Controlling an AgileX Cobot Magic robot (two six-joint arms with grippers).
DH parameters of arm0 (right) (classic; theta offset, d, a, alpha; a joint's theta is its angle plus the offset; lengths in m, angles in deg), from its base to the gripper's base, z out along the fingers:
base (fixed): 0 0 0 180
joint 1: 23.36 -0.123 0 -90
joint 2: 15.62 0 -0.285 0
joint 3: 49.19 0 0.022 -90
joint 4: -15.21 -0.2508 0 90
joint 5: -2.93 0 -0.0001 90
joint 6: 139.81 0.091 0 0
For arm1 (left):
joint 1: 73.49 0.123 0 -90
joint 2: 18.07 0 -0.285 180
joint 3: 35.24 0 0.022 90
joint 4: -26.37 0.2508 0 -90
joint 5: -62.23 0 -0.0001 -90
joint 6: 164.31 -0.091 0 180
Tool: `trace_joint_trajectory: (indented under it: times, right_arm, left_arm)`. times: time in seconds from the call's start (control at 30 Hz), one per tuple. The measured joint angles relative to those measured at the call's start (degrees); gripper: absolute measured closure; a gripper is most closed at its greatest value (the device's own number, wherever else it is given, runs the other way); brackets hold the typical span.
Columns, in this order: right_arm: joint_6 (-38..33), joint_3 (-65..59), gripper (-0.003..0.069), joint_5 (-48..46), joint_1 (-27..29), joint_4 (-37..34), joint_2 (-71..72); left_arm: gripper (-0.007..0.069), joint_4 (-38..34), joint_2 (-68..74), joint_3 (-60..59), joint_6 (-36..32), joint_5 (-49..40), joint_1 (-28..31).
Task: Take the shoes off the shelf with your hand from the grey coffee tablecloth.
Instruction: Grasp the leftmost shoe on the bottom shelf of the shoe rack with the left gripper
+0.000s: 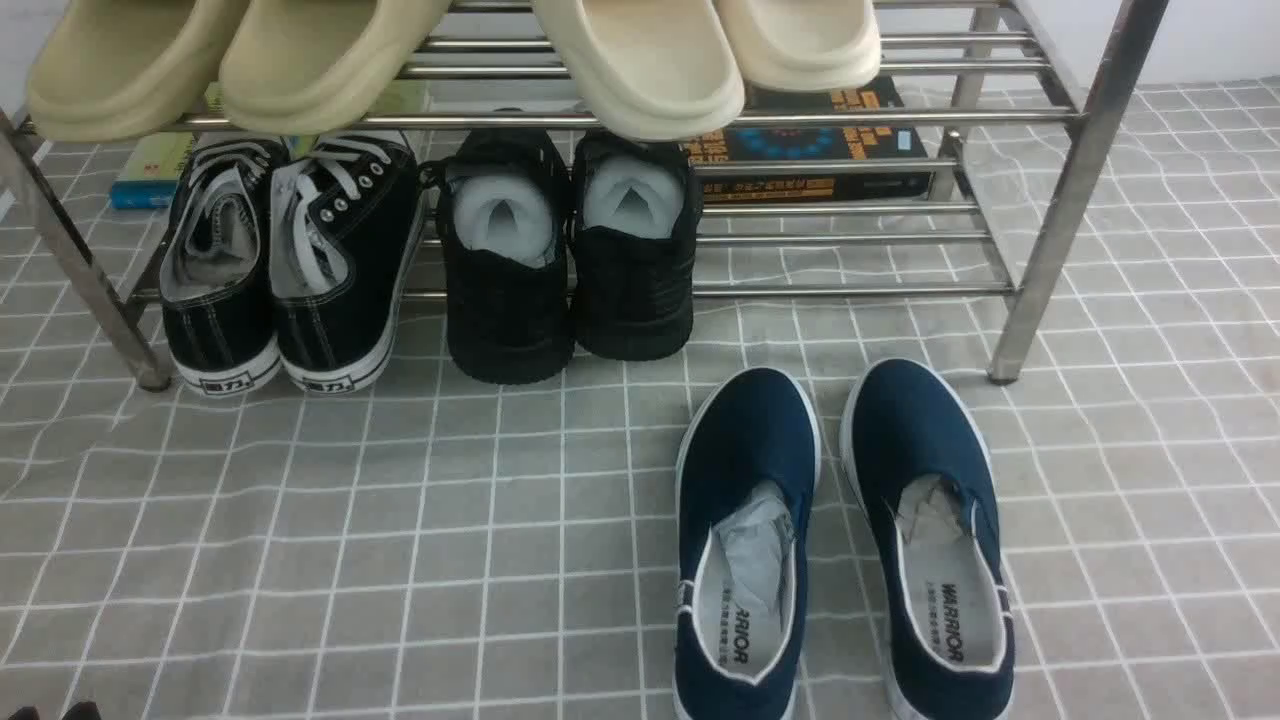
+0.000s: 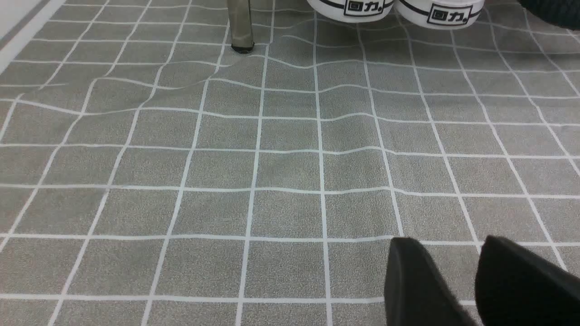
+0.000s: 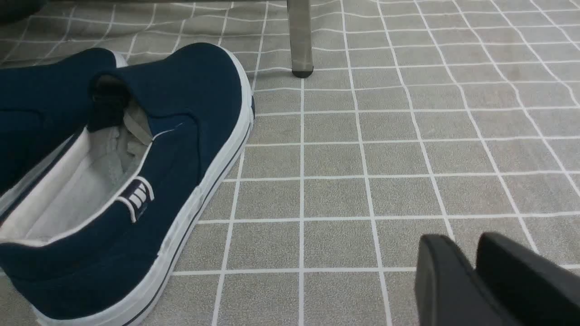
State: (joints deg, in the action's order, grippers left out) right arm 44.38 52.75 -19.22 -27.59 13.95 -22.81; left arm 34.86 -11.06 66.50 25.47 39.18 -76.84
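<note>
Ahead, the shoes (image 1: pixel 290 265) at the shelf (image 1: pixel 1050 200) edge, both grippers' jaws partly open, empty.

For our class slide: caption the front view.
Black canvas sneakers wait on the steel rack; navy slip-ons rest on checked cloth.

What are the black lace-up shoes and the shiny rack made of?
The shoes look like matte black canvas with white stitching, white laces, small metal eyelets and glossy white rubber soles. The shelf looks like polished steel: its bars and legs gleam with reflections.
</note>
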Motion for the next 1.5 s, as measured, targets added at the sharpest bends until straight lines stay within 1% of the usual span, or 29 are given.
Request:
trace_joint_trajectory:
  times: [0.77, 0.83, 0.87, 0.9, 0.93, 0.97, 1.0, 1.03, 1.07, 1.1, 1.13, 1.17, 1.27, 1.3, 1.37, 1.43, 1.47, 1.5]
  right_arm:
    - [0.00, 0.00, 0.0492, 0.00, 0.00, 0.00, 0.00]
    - [0.00, 0.00, 0.0489, 0.00, 0.00, 0.00, 0.00]
    - [0.00, 0.00, 0.0489, 0.00, 0.00, 0.00, 0.00]
    - [0.00, 0.00, 0.0486, 0.00, 0.00, 0.00, 0.00]
    - [0.00, 0.00, 0.0484, 0.00, 0.00, 0.00, 0.00]
    - [0.00, 0.00, 0.0484, 0.00, 0.00, 0.00, 0.00]
    - [0.00, 0.00, 0.0482, 0.00, 0.00, 0.00, 0.00]
    - [0.00, 0.00, 0.0480, 0.00, 0.00, 0.00, 0.00]
    - [0.00, 0.00, 0.0479, 0.00, 0.00, 0.00, 0.00]
    - [0.00, 0.00, 0.0479, 0.00, 0.00, 0.00, 0.00]
    - [0.00, 0.00, 0.0477, 0.00, 0.00, 0.00, 0.00]
    - [0.00, 0.00, 0.0475, 0.00, 0.00, 0.00, 0.00]
    - [0.00, 0.00, 0.0473, 0.00, 0.00, 0.00, 0.00]
    - [0.00, 0.00, 0.0470, 0.00, 0.00, 0.00, 0.00]
    - [0.00, 0.00, 0.0469, 0.00, 0.00, 0.00, 0.00]
    - [0.00, 0.00, 0.0467, 0.00, 0.00, 0.00, 0.00]
    - [0.00, 0.00, 0.0464, 0.00, 0.00, 0.00, 0.00]
    - [0.00, 0.00, 0.0462, 0.00, 0.00, 0.00, 0.00]
  left_arm:
    - [0.0384, 0.20, 0.00, 0.00, 0.08, 0.00, 0.00]
    - [0.0384, -2.90, 0.00, 0.00, 3.54, 0.14, 0.00]
    - [0.0384, -4.22, 0.00, 0.00, 4.13, 0.13, 0.00]
    - [0.0384, -11.29, 0.00, 0.00, 10.97, 0.28, 0.00]
    - [0.0384, -16.34, 0.00, -0.06, 15.26, 0.33, 0.00]
    - [0.0384, -17.32, 0.00, -0.06, 16.07, 0.29, 0.00]
    - [0.0384, -23.38, 0.00, -0.17, 21.34, 0.55, 0.00]
    - [0.0384, -26.90, 0.00, -0.28, 24.00, 0.76, 0.00]
    - [0.0384, -30.87, 0.00, -0.49, 28.37, 1.46, 0.00]
    - [0.0384, -31.32, 0.00, -0.49, 28.82, 1.46, 0.00]
    - [0.0384, -33.80, 0.00, -0.55, 31.34, 2.55, 0.00]
    - [0.0384, -34.74, 0.00, -0.55, 32.12, 3.11, 0.00]
    - [0.0384, -35.88, 0.00, -0.59, 33.64, 6.12, 0.00]
    - [0.0396, -36.29, 0.00, -0.59, 33.99, 8.83, 0.00]
    - [0.0413, -36.22, 0.00, -0.49, 33.83, 10.06, 0.00]
    - [0.0503, -34.30, 0.00, 2.24, 30.72, 9.57, 0.00]
    - [0.0557, -32.31, 0.66, 5.08, 28.07, 8.49, 0.00]
    - [0.0582, -30.36, 1.86, 7.88, 26.77, 7.78, 0.00]
